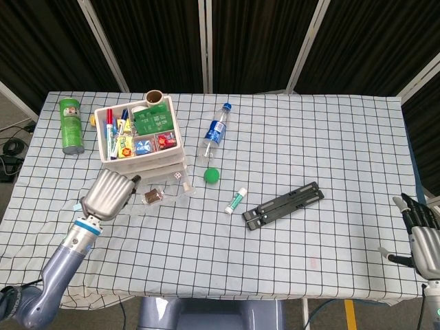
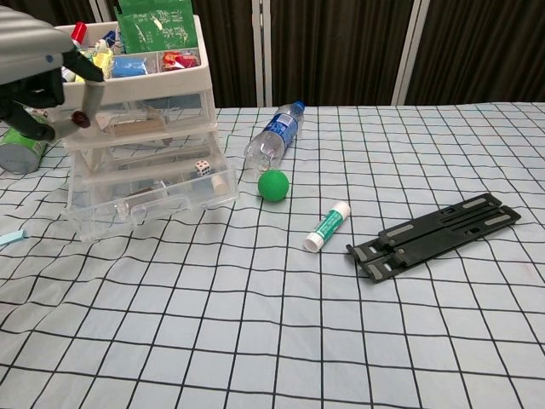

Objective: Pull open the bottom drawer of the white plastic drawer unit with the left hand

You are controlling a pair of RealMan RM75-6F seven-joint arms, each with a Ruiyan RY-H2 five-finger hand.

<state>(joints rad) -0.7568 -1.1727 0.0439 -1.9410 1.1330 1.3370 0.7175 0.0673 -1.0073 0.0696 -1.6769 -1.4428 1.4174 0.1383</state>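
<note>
The white plastic drawer unit (image 1: 146, 159) (image 2: 140, 94) stands at the table's back left, its top tray full of pens and small packets. Its clear bottom drawer (image 1: 165, 194) (image 2: 162, 198) sticks out towards me, with a die and small items inside. My left hand (image 1: 108, 194) (image 2: 34, 60) hovers off the drawer, to its left and above the table, holding nothing, thumb and fingers nearly closed. In the chest view it covers the unit's upper left corner. My right hand (image 1: 421, 234) waits at the table's near right corner, fingers apart and empty.
A green can (image 1: 71, 126) stands left of the unit. A water bottle (image 1: 214, 134) (image 2: 277, 141), green ball (image 1: 212, 175) (image 2: 273, 184), glue stick (image 1: 235, 200) (image 2: 328, 227) and black folding stand (image 1: 283, 205) (image 2: 434, 234) lie to the right. A blue paper strip (image 1: 85, 203) lies near the left hand.
</note>
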